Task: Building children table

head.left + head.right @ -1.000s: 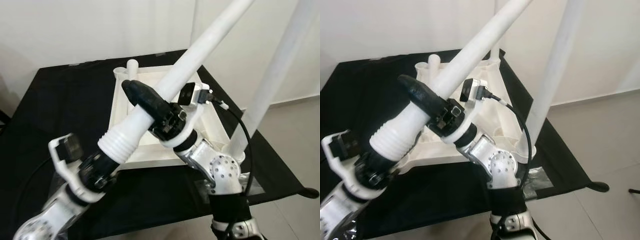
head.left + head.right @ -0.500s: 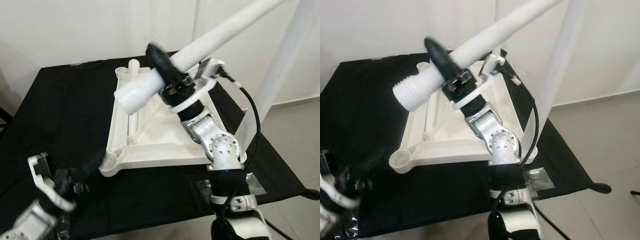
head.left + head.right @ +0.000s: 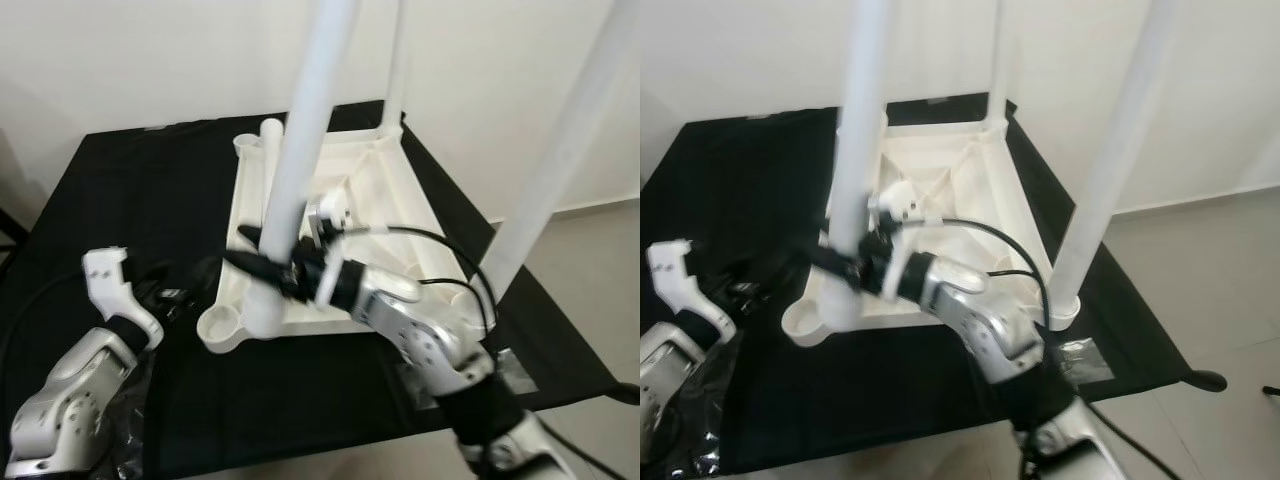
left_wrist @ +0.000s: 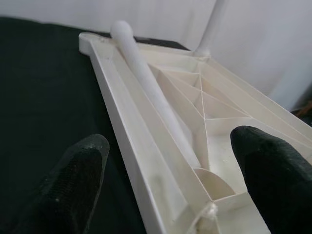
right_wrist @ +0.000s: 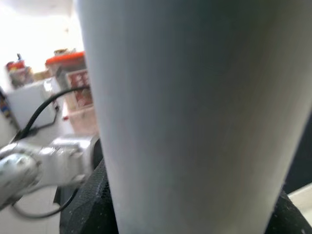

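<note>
An upturned white plastic children's table top (image 3: 390,190), ribbed on its underside, lies on a black cloth-covered surface (image 3: 130,210). Four white plastic tube legs can be counted. Two stand upright in corner sockets: one at the far corner, about 1 o'clock from the tray's middle (image 3: 393,60), and one at the near right corner, about 4 o'clock (image 3: 555,170). A third leg (image 4: 151,92) lies flat inside the table top along its left wall, its rounded end pointing toward 11 o'clock. The fourth leg (image 3: 300,150) is held nearly upright, its lower end (image 3: 264,312) just beside the empty round socket (image 3: 222,328) at the near left corner, about 7 o'clock.

The right gripper (image 3: 262,268) has its black fingers clamped on that fourth leg low down, just above its lower end; in the right wrist view the tube sits between the dark pads (image 5: 92,204).

The left gripper (image 4: 170,170) hangs at about 8 o'clock, off the table top's left edge, its two black fingers (image 4: 73,180) spread wide apart and holding nothing, aimed along the left wall.

No writing can be read on any part.
</note>
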### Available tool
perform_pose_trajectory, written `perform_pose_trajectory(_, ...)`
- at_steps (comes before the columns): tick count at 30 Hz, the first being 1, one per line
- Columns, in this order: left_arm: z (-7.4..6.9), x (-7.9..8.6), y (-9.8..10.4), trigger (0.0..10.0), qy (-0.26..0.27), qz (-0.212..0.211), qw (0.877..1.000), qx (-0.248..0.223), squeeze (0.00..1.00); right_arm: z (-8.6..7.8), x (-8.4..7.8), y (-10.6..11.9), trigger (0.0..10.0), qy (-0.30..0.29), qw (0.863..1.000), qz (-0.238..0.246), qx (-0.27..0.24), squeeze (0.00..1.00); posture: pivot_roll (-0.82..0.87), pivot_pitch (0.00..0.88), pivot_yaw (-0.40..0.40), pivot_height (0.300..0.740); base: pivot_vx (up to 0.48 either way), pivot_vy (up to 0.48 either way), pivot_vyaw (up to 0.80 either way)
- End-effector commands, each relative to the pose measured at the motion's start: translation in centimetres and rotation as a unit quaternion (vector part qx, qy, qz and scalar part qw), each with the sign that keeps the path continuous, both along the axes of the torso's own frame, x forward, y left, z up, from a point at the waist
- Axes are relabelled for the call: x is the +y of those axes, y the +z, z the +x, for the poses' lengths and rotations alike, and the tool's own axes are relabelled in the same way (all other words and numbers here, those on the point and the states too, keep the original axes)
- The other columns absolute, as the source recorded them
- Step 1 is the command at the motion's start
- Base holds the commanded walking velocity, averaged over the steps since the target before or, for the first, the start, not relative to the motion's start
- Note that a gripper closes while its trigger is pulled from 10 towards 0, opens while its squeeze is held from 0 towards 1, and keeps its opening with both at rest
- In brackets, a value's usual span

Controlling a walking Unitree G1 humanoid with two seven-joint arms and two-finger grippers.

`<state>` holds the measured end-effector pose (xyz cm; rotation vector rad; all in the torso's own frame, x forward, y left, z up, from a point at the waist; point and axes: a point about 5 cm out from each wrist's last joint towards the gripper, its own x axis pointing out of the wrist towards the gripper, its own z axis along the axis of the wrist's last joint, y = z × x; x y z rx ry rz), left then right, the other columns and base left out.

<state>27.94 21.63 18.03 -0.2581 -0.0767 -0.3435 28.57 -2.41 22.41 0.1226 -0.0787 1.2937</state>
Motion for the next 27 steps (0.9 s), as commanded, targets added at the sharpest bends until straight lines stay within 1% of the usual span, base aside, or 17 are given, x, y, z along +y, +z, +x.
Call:
perform_pose_trajectory(1,-0.1,0.3,-0.2,10.0,0.012,0.015,1.000,0.002,0.00,-0.7,0.7,0.3,10.0,0.019,1.000,-0.004,-0.016,0.00,-0.02,0.124,0.034,0.740,0.000,0.480,0.00)
perform_pose_trajectory(2,0.0,0.1,-0.5,10.0,0.015,0.024,1.000,0.001,0.00,-0.5,0.5,0.1,10.0,0.005,1.000,-0.013,-0.025,0.00,-0.02,0.123,0.035,0.740,0.000,0.480,0.00)
perform_pose_trajectory(4,0.0,0.1,-0.5,10.0,0.015,0.024,1.000,0.001,0.00,-0.5,0.5,0.1,10.0,0.005,1.000,-0.013,-0.025,0.00,-0.02,0.123,0.035,0.740,0.000,0.480,0.00)
perform_pose_trajectory(5,0.1,-0.5,-0.8,10.0,0.014,0.031,0.999,0.001,0.00,0.2,0.1,-0.2,10.0,-0.031,0.998,-0.029,-0.041,0.00,-0.03,0.121,0.034,0.740,0.000,0.480,0.00)
perform_pose_trajectory(6,0.1,-0.5,-0.8,10.0,0.014,0.031,0.999,0.001,0.00,0.2,0.1,-0.2,10.0,-0.031,0.998,-0.029,-0.041,0.00,-0.03,0.121,0.034,0.740,0.000,0.480,0.00)
perform_pose_trajectory(8,0.4,-1.6,-1.4,10.0,0.026,0.050,0.998,-0.002,0.00,1.5,-0.9,-0.6,10.0,-0.105,0.992,-0.045,-0.057,0.00,-0.03,0.119,0.030,0.740,0.000,0.480,0.00)
perform_pose_trajectory(9,0.4,-1.6,-1.4,10.0,0.026,0.050,0.998,-0.002,0.00,1.5,-0.9,-0.6,10.0,-0.105,0.992,-0.045,-0.057,0.00,-0.03,0.119,0.030,0.740,0.000,0.480,0.00)
perform_pose_trajectory(11,0.6,-2.5,-2.0,10.0,0.046,0.064,0.997,-0.002,0.00,2.0,-1.4,-0.9,10.0,-0.151,0.986,-0.048,-0.060,0.00,-0.03,0.118,0.032,0.740,0.000,0.000,0.00)
perform_pose_trajectory(12,0.6,-2.5,-2.0,10.0,0.046,0.064,0.997,-0.002,0.00,2.0,-1.4,-0.9,10.0,-0.151,0.986,-0.048,-0.060,0.00,-0.03,0.118,0.032,0.740,0.000,0.000,0.00)
perform_pose_trajectory(14,0.5,-3.4,-2.8,10.0,0.055,0.074,0.996,0.005,0.00,2.0,-1.8,-1.3,10.0,-0.171,0.983,-0.046,-0.053,0.00,-0.03,0.117,0.029,0.740,0.000,0.000,0.00)
perform_pose_trajectory(15,0.5,-3.4,-2.8,10.0,0.055,0.074,0.996,0.005,0.00,2.0,-1.8,-1.3,10.0,-0.171,0.983,-0.046,-0.053,0.00,-0.03,0.117,0.029,0.740,0.000,0.000,0.00)
perform_pose_trajectory(16,0.4,-4.0,-3.3,10.0,0.057,0.095,0.994,0.007,0.00,1.8,-2.1,-1.5,10.0,-0.177,0.982,-0.047,-0.047,0.00,-0.03,0.116,0.029,0.740,0.000,0.000,0.00)
perform_pose_trajectory(17,0.4,-4.1,-3.3,10.0,0.060,0.107,0.992,0.005,0.00,1.6,-2.3,-1.6,10.0,-0.178,0.982,-0.049,-0.046,0.00,-0.03,0.117,0.029,0.740,0.000,0.000,0.00)
perform_pose_trajectory(23,0.4,-4.1,-3.2,10.0,0.065,0.123,0.990,-0.001,0.00,1.5,-2.9,-1.6,10.0,-0.177,0.982,-0.048,-0.042,0.00,-0.03,0.126,0.029,0.740,0.000,0.000,0.00)
perform_pose_trajectory(25,0.2,-4.3,-3.1,10.0,0.061,0.140,0.988,-0.010,0.00,1.4,-3.5,-1.1,10.0,-0.143,0.987,-0.049,-0.056,0.00,-0.03,0.143,0.032,0.740,0.000,0.000,0.00)
perform_pose_trajectory(26,0.2,-4.3,-3.1,10.0,0.061,0.140,0.988,-0.010,0.00,1.4,-3.5,-1.1,10.0,-0.143,0.987,-0.049,-0.056,0.00,-0.03,0.143,0.032,0.740,0.000,0.000,0.00)
perform_pose_trajectory(27,0.0,-4.4,-2.9,10.0,0.059,0.148,0.987,-0.018,0.00,1.4,-4.2,-0.8,10.0,-0.105,0.990,-0.054,-0.071,0.00,-0.03,0.158,0.036,0.740,0.000,0.000,0.00)
